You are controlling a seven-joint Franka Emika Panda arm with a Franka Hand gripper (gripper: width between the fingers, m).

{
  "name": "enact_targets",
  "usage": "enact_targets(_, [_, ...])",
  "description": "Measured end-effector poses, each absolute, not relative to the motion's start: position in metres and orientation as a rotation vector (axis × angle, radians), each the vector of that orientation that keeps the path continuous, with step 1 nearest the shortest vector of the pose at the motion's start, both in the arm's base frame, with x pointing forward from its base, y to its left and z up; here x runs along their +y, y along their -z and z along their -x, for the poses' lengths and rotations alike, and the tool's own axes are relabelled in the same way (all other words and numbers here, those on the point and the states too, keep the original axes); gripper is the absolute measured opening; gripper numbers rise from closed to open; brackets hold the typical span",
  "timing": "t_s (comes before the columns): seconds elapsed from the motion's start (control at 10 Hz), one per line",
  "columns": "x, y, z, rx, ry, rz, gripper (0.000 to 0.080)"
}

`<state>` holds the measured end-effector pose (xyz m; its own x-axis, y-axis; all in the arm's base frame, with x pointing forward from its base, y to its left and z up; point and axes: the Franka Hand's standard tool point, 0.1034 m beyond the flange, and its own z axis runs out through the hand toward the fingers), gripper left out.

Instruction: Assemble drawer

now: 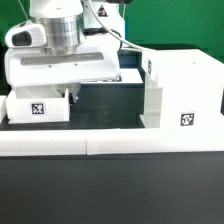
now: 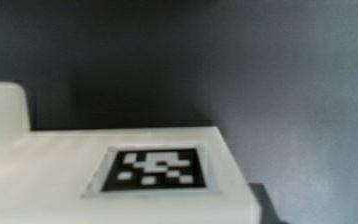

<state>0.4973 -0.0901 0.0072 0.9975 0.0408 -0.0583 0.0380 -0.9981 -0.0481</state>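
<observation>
The tall boxy white housing [image 1: 180,90] stands at the exterior view's right, a tag on its front. A small white tray [image 1: 38,108] with a tag sits at the exterior view's left. The arm's white hand is low, right above and behind this tray; my gripper [image 1: 72,94] reaches down at the tray's right end and its fingertips are hidden. The wrist view is blurred and shows a white part's flat face [image 2: 87,150] with a tag [image 2: 158,168], very close. A second tray cannot be made out for sure.
The long low white border wall [image 1: 110,146] runs across the front of the dark table. A white shape [image 1: 130,74] lies behind the hand, next to the housing. A dark gap of table [image 1: 110,105] lies between tray and housing.
</observation>
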Motion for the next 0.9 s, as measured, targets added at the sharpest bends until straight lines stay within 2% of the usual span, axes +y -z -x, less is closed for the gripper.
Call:
enact_targets(0.4, [-0.09, -0.007, -0.498, -0.063, -0.09, 3.093, 0.0042])
enact_targets(0.7, [-0.065, -0.026, -0.515, -0.214, -0.109, 3.083, 0.0042])
enact_targets(0.9, [-0.056, -0.032, -0.522, -0.376, -0.105, 3.061, 0.0042])
